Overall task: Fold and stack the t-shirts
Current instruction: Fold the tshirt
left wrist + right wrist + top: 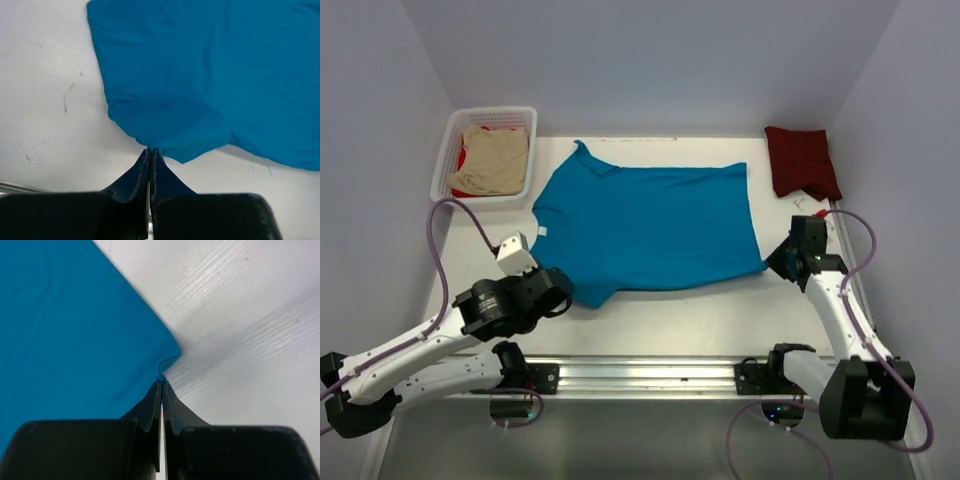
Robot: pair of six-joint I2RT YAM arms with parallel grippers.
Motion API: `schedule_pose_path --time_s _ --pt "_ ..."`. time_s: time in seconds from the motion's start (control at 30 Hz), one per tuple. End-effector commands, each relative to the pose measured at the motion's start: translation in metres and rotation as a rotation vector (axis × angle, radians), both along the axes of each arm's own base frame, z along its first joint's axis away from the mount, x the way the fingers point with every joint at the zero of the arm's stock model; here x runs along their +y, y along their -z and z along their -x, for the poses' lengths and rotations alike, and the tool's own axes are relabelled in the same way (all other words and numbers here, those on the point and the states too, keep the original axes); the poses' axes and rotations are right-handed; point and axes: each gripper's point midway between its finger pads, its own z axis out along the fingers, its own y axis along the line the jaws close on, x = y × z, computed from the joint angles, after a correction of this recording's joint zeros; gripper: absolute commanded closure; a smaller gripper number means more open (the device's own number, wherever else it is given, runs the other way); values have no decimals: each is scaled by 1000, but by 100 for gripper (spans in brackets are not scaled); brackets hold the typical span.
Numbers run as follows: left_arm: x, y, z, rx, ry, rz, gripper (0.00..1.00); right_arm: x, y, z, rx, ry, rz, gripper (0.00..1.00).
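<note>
A teal-blue t-shirt (650, 225) lies spread flat on the white table, neck to the left, hem to the right. My left gripper (568, 290) is shut, its tips hovering above the edge of the near sleeve (170, 135); the left wrist view shows the jaws (150, 150) pressed together. My right gripper (772, 262) is shut on the near hem corner (167, 357), which curls into the closed tips (162, 382). A dark maroon t-shirt (802, 160) lies folded at the back right.
A white lattice basket (448, 150) stands at the back left, holding a beige shirt (495, 160) over a red one (463, 158). A metal rail (640, 375) runs along the near edge between the arm bases. Walls close in on three sides.
</note>
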Motion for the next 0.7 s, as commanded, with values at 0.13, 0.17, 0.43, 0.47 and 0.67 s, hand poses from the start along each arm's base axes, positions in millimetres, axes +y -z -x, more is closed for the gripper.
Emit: schedule_pose_path --time_s 0.13,0.17,0.43,0.47,0.67 --pt "-9 -22 -66 -233 -31 -236 100 -1 12 -77 -34 18 -29 100" --pt "-10 -18 -72 -233 -16 -255 100 -1 14 -82 -36 23 -33 100" --pt "2 -15 -144 -289 -22 -262 100 -3 19 -115 -56 43 -43 100" --pt "4 -16 -149 -290 -30 -266 100 -2 21 -118 -53 42 -44 100" --pt "6 2 -183 -257 -36 -264 100 -6 17 -132 -70 52 -32 100"
